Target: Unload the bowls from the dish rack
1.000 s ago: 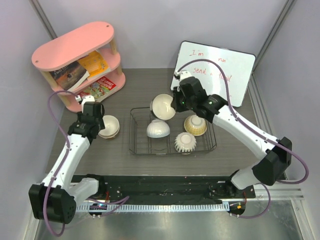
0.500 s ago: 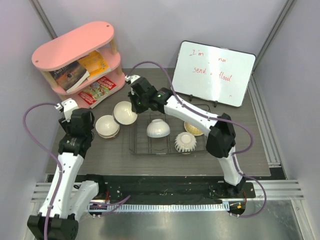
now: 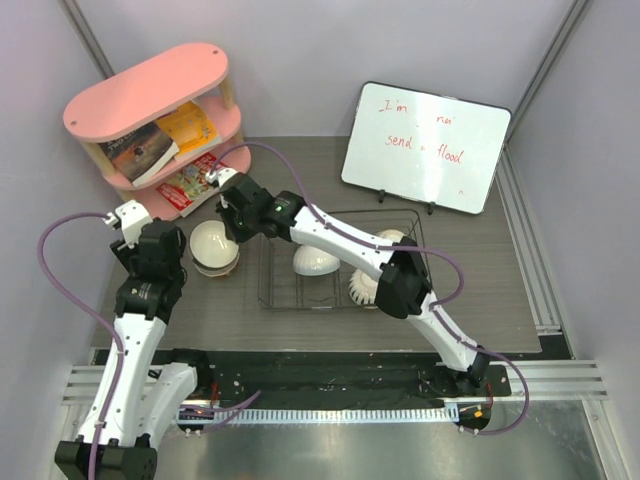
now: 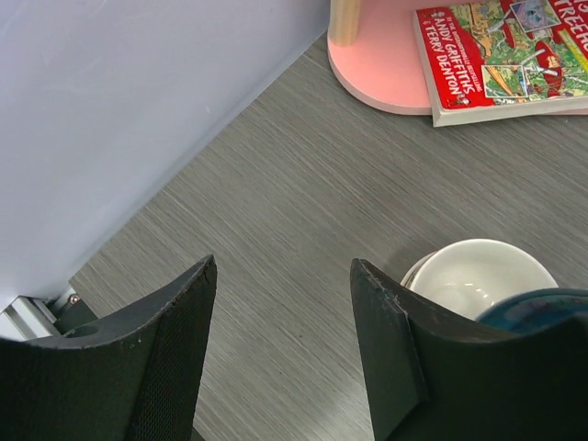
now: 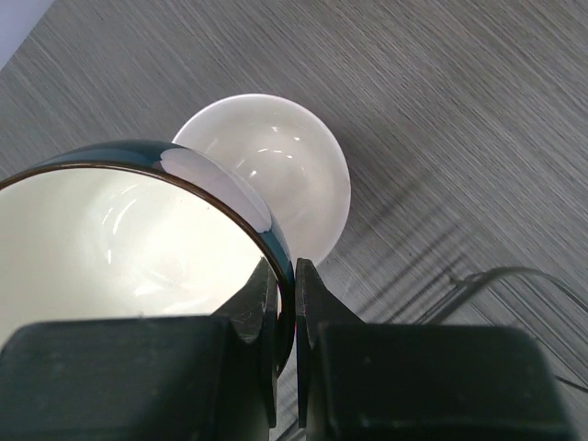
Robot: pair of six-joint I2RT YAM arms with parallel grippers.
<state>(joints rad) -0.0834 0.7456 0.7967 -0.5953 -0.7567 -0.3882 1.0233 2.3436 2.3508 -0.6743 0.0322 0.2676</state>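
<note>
My right gripper [image 3: 228, 213] [image 5: 287, 271] is shut on the rim of the blue-and-white banded bowl [image 3: 211, 239] [image 5: 119, 248]. It holds it just above the cream bowl [image 3: 217, 266] [image 5: 299, 175], which sits on the table left of the dish rack [image 3: 275, 290]. My left gripper [image 3: 146, 236] [image 4: 280, 312] is open and empty, left of the two bowls. The cream bowl [image 4: 478, 276] and the blue edge of the held bowl [image 4: 542, 308] show at its right. In the rack lie a white overturned bowl [image 3: 318, 260], the white ribbed bowl [image 3: 362, 287] and the yellow bowl [image 3: 393, 238], partly hidden by my right arm. No red bowl shows.
The pink shelf [image 3: 150, 90] [image 4: 386, 73] with books [image 4: 505, 55] stands at the back left, close behind the bowls. A whiteboard [image 3: 425, 145] leans at the back right. The grey wall [image 4: 119, 101] runs along the left side.
My right arm has swung left with the banded bowl, from over the rack's back to above the cream bowl. My left gripper has drawn back left, away from the cream bowl.
</note>
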